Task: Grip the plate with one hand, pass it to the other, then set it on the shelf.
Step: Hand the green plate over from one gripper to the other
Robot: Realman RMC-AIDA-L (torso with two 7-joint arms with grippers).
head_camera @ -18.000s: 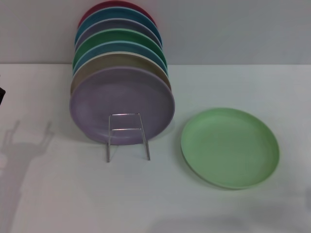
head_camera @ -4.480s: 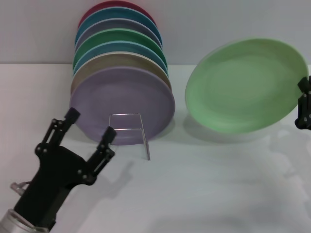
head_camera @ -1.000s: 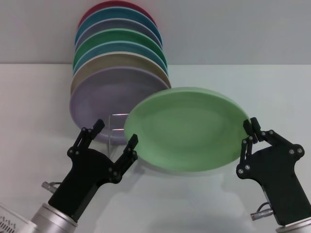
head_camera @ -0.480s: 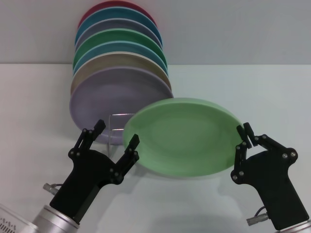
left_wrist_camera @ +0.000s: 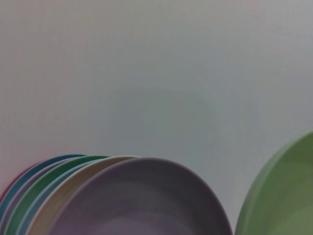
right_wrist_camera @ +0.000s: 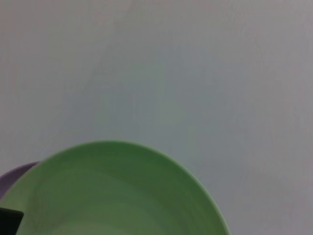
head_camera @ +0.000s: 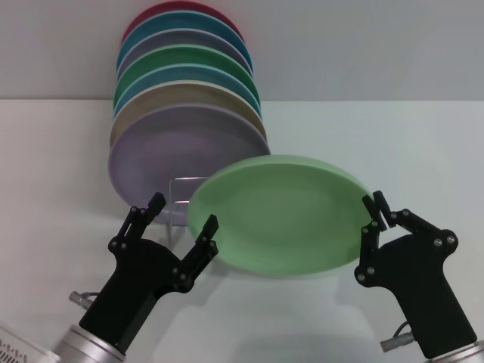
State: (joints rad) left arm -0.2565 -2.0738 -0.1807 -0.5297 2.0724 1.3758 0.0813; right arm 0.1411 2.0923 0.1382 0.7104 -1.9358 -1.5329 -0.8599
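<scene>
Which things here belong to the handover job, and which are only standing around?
Part of the job:
- plate, pale green, held at its edge by the right gripper
- left gripper, open, one finger at the plate's other edge
- shelf, wire rack

Only standing around:
- row of coloured plates already in the rack
- table

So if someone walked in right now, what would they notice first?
A pale green plate held in the air between two black grippers: the right gripper pinches its edge, while the left gripper waits open at the opposite edge. Behind them, a colourful row of plates stands upright on a wire rack.
</scene>
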